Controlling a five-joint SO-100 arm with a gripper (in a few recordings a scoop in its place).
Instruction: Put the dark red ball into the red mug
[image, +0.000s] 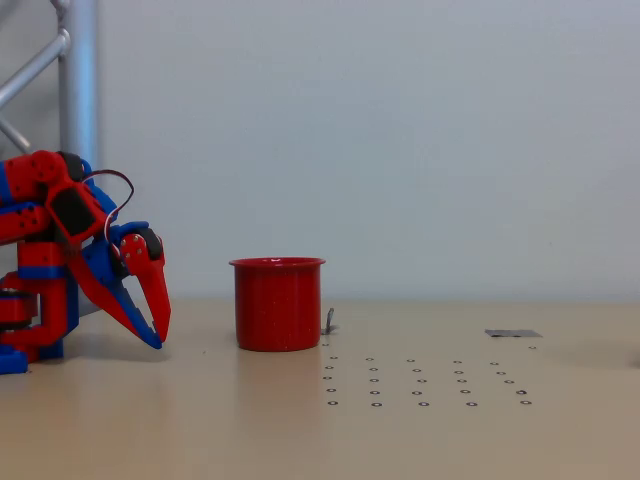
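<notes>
Fixed view, side-on at counter height. Red-and-blue arm (50, 260) sits at the left edge, folded low, wrist bent so that the tool (157, 338) points down and slightly right. Its two fingers, one red (152, 285) and one blue (108, 290), converge at the tips just above the counter (300, 430); no gap is visible between the tips, so the tool reads as closed with nothing between the fingers. A thin red wire (118, 185) loops over the wrist joint. The red mug (278, 304) stands upright on the counter, to the right of the tool and clearly apart from it, rim level, opening up. From this low angle the inside of the mug is hidden, so its contents cannot be told. A small grey tab (329, 320) stands just beside the mug's right wall; whether it touches the mug cannot be told. In front and to the right of the mug the counter carries a grid of small dark rings (420, 380). Further right lies a flat grey patch (512, 333). Behind the arm rises a grey metal post (78, 90) with diagonal struts. Backdrop is a plain pale wall (400, 130).
</notes>
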